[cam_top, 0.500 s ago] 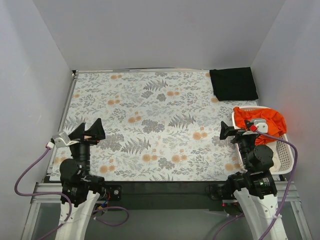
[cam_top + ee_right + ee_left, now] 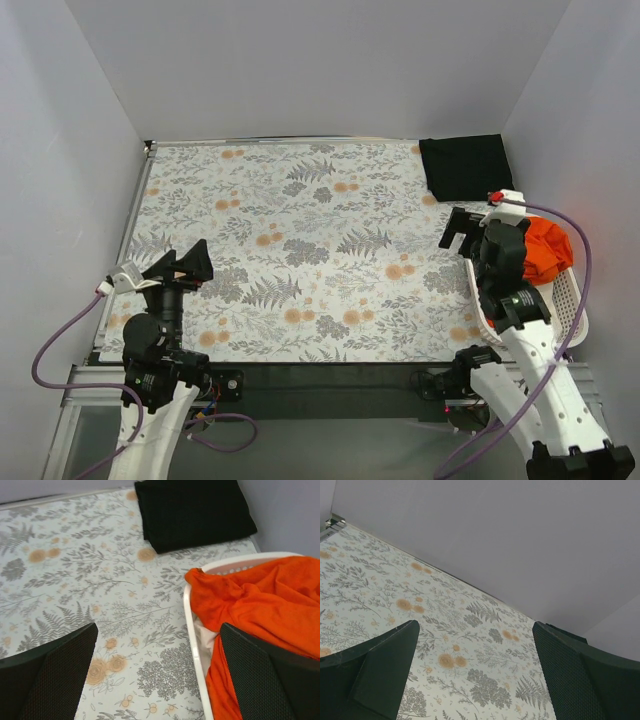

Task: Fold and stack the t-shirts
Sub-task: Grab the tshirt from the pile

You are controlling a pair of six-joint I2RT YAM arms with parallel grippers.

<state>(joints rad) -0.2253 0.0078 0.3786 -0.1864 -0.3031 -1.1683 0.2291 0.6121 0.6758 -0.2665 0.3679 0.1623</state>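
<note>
Now hovering right gripper (image 2: pixel 159 630) wide open, empty, beside basket (image 2: pixel 192 645) | left gripper (image 2: pixel 476 625) likewise agape, empty | orange t-shirt (image 2: pixel 260 605) heaped in basket: soft, light, limp, best pinched at bunched fold near rim | black t-shirt (image 2: pixel 195 512) folded, far-right corner

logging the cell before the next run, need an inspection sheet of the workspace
surface: floral tablecloth, lying flat
job's things: black t-shirt folded at the far right corner; orange t-shirt crumpled in the white basket, spilling over its rim
clutter: nothing seen
grippers: left gripper open and empty at the near left; right gripper open and empty above the cloth beside the basket
cables: purple cable loops off the left arm; another purple cable arcs over the basket from the right arm
surroundings: plain pale walls on three sides
</note>
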